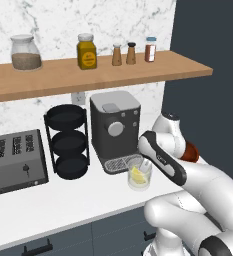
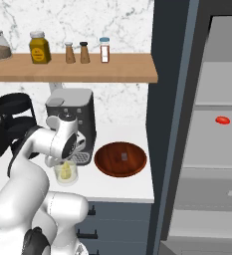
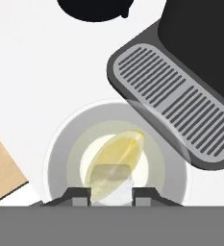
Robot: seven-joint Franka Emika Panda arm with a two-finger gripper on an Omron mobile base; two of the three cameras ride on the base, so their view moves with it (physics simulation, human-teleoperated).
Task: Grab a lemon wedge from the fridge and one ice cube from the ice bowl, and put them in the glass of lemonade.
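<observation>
The glass of lemonade (image 1: pixel 139 179) (image 2: pixel 66 175) stands on the white counter in front of the coffee machine. In the hand view I look straight down into the glass (image 3: pixel 60 144). A yellow lemon wedge (image 3: pixel 125 146) (image 1: pixel 136 174) (image 2: pixel 64 172) lies in the liquid. My gripper (image 3: pixel 112 194) (image 1: pixel 146 165) (image 2: pixel 65 159) hangs just over the rim, its jaws slightly parted. A pale ice cube (image 3: pixel 112 177) sits between the fingertips with thin gaps at its sides. The brown ice bowl (image 2: pixel 107 163), right of the glass, holds another cube (image 2: pixel 123 156). The fridge (image 2: pixel 217 149) is open at the right.
The coffee machine (image 1: pixel 115 127) (image 2: pixel 72 117) and its grey drip grate (image 3: pixel 176 103) stand close behind the glass. Black stacked trays (image 1: pixel 67 142) and a toaster (image 1: pixel 13 160) sit to the left. A wooden shelf (image 1: pixel 88 72) with jars runs overhead. A small red item (image 2: pixel 222 120) lies on a fridge shelf.
</observation>
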